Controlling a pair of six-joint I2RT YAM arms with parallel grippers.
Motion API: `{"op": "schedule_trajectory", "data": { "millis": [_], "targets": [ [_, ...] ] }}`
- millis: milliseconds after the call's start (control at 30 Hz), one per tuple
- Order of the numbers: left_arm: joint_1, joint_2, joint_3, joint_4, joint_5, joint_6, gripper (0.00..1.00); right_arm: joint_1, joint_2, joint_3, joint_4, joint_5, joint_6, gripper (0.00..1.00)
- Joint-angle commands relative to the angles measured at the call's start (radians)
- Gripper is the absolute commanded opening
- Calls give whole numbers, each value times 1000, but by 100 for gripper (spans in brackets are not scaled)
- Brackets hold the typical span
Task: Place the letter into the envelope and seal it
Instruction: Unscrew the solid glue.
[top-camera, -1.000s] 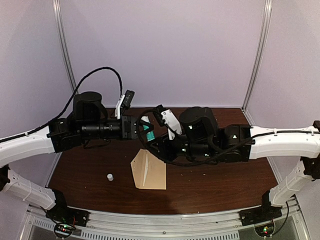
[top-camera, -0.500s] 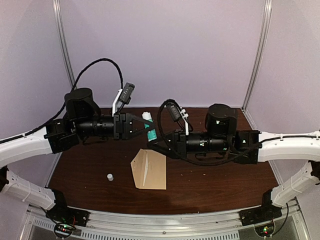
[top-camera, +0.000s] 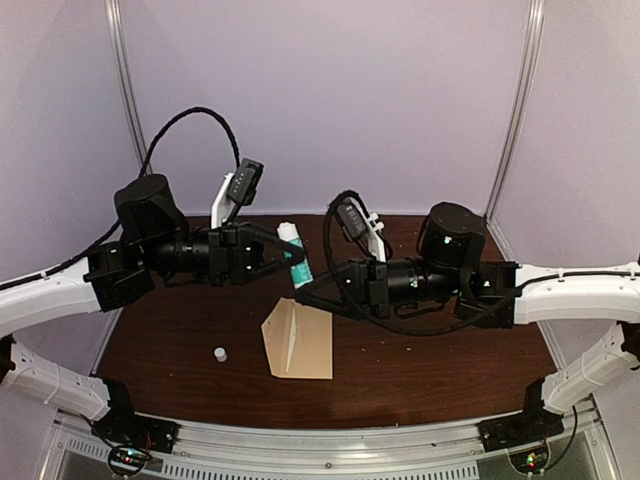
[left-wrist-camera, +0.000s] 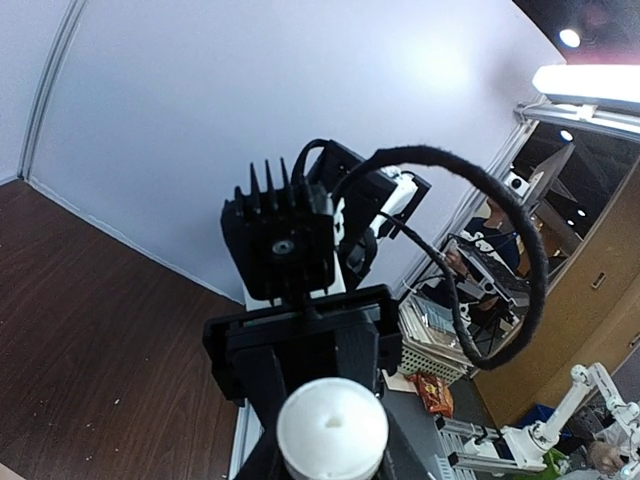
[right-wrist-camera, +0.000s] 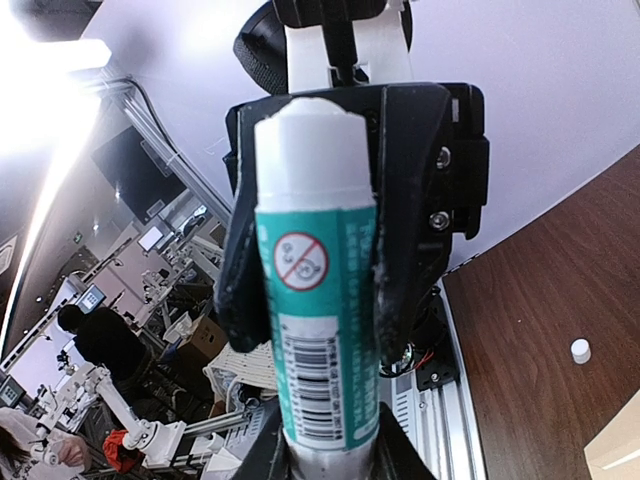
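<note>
Above the table (top-camera: 430, 370), right claw (top-camera: 304, 284) grips glue stick (top-camera: 293, 250).

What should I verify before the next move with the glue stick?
1. Right gripper shut on the glue stick: ok.
2. Left gripper gripping the stick: ok.
3. Stick uncapped: cannot tell.
4. Letter inside the envelope: cannot tell; no letter shows.
5. Envelope flat on the table, apart from both grippers: ok.
6. Small white piece clear of the envelope: ok.
</note>
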Motion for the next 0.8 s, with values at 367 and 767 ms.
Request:
{"op": "schedule_trajectory", "data": {
  "millis": [367, 767],
  "targets": [
    [10, -26, 87, -369, -490, -88, 0, 28, -137, 84, -524, 566, -213, 65],
    [10, -3, 43, -289, -486, -151, 0, 179, 84, 315, -713, 915, -264, 67]
  ]
}}
